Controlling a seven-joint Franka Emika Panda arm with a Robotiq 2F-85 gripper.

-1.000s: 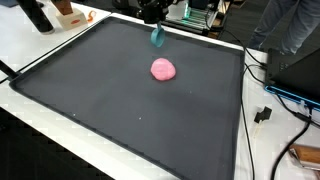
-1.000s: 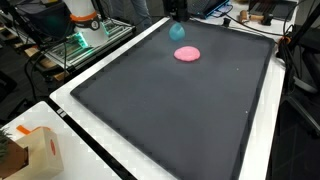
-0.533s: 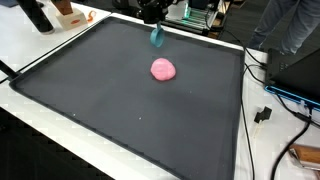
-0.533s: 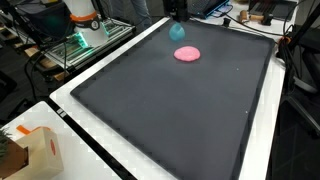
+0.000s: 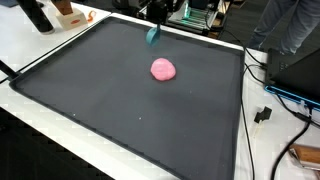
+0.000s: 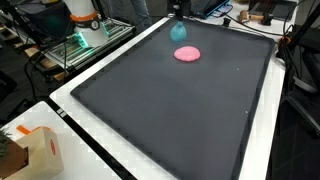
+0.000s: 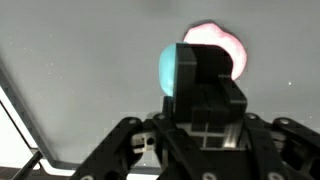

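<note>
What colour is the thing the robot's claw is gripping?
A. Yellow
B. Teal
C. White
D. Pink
B: the teal object sits in the gripper near the edge of the black mat, while the pink lump lies alone on the mat, untouched.

We see a black, blocky gripper (image 7: 190, 68) filling the lower half of the frame, with thin jointed bars on both sides.
</note>
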